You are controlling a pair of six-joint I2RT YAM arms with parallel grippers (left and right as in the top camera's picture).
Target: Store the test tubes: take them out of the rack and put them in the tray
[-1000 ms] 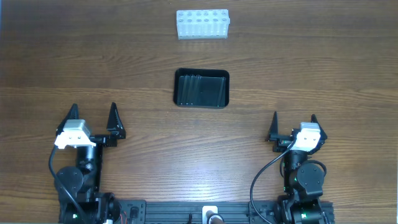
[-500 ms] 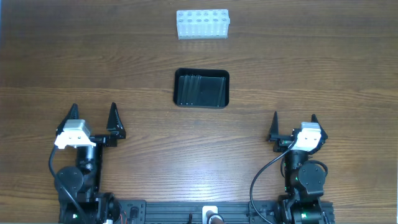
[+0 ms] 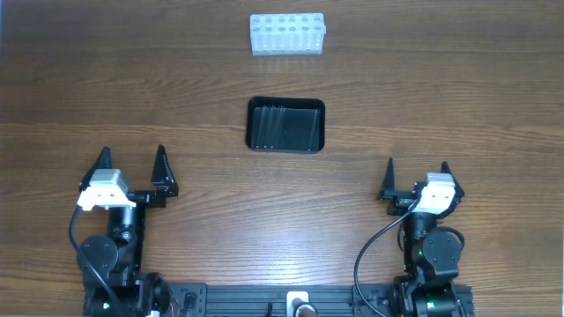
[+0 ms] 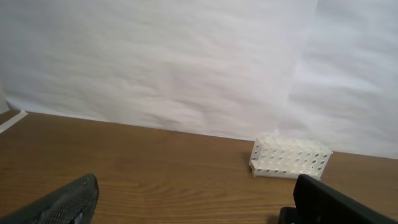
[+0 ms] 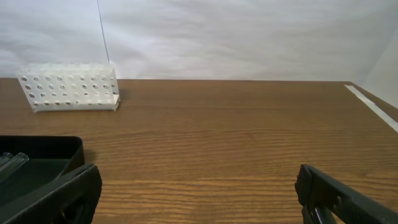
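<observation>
Two pincers, one rack, one tray, several tubes.

Top view:
- My left pincer (image 3: 133,151): near the counter's (image 3: 458,88) near edge, toward its left corner, fingers spread wide, gripping nothing.
- My right pincer (image 3: 417,164): near the near edge, toward the right corner, likewise spread and gripping nothing.
- White rack (image 3: 287,34): close to the far edge, about midway along it. I cannot tell whether any tube stands in it.
- Black tray (image 3: 249,125): mid-counter, between the rack and the near edge, well apart from both pincers.
- Clear test tubes (image 3: 275,123): lying flat in the tray, side by side, toward its left half.

Left wrist view:
- Both of my fingers (image 4: 62,202) at the sides, set far apart with bare wood between them.
- Rack (image 4: 290,158) standing upright far off on the counter, a white backdrop (image 4: 155,62) behind it.

Right wrist view:
- Fingers (image 5: 342,196) wide apart, nothing between them.
- Rack (image 5: 68,87) upright near the far edge, a corner of the tray (image 5: 43,146) nearer to me, well apart from the rack.
- Tube ends (image 5: 11,160) just visible inside the tray.
</observation>
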